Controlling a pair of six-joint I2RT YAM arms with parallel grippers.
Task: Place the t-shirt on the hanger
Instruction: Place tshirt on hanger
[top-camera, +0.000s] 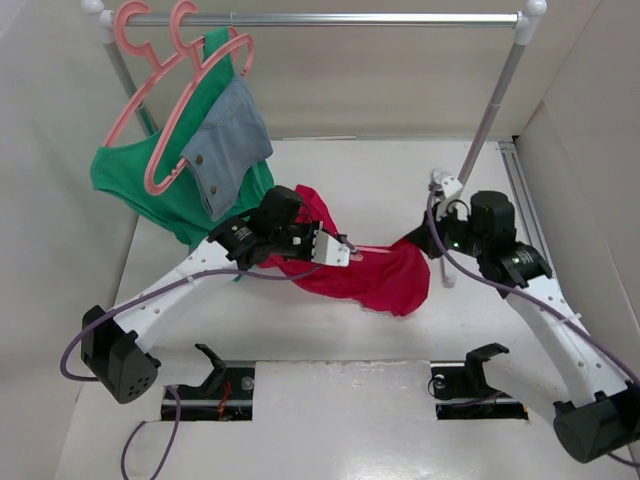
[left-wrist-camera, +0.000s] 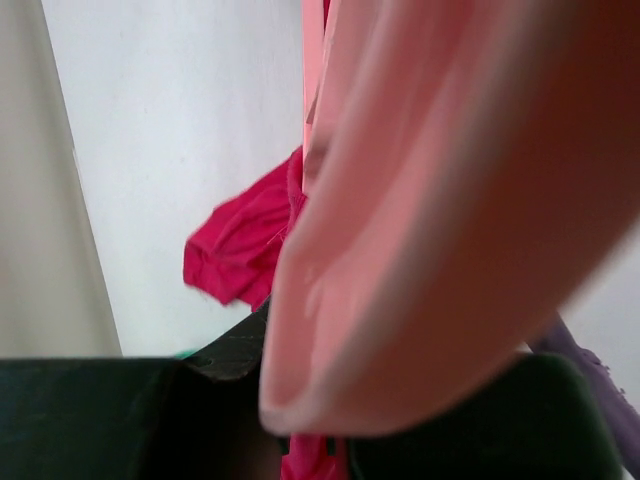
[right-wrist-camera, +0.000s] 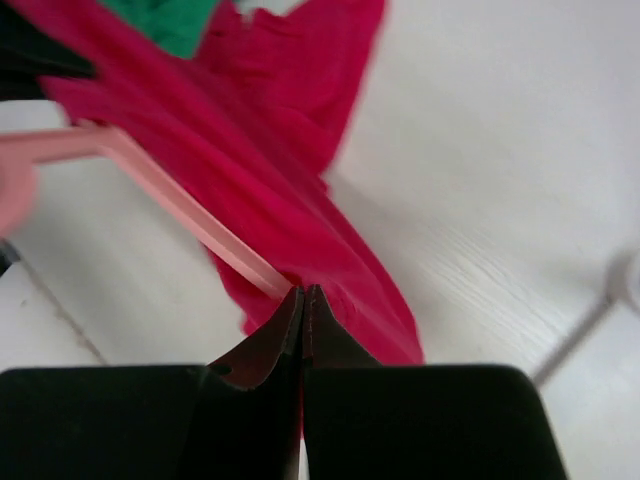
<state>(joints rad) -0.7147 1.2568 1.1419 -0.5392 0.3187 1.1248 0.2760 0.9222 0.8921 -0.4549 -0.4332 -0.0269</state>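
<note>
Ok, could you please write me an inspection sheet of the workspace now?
Surface: white table.
Job's things: red t-shirt stretched between both grippers; pink hanger against it.
Clutter: green garment and denim piece on two hangers on the rail.
Grippers: left gripper shut on hanger; right gripper shut on t-shirt.
Cables: purple cables along both arms.
Surroundings: white walls.

Silver metal clothes rail (top-camera: 330, 18), top of frame: one.

Salmon-pink plastic clothes hangers, thin triangular frame, curled hook: three. The first hanger (top-camera: 119, 22) and second hanger (top-camera: 155, 180) are at upper left; the third hanger (right-wrist-camera: 190, 210) is at centre.

Garments: three. One green cloth garment (top-camera: 135, 185), one small blue denim piece (top-camera: 235, 140), one crimson-red short-sleeved cloth t-shirt (top-camera: 385, 275).

White-and-black robot arms: two, the left arm (top-camera: 190, 275) and the right arm (top-camera: 560, 320).
</note>
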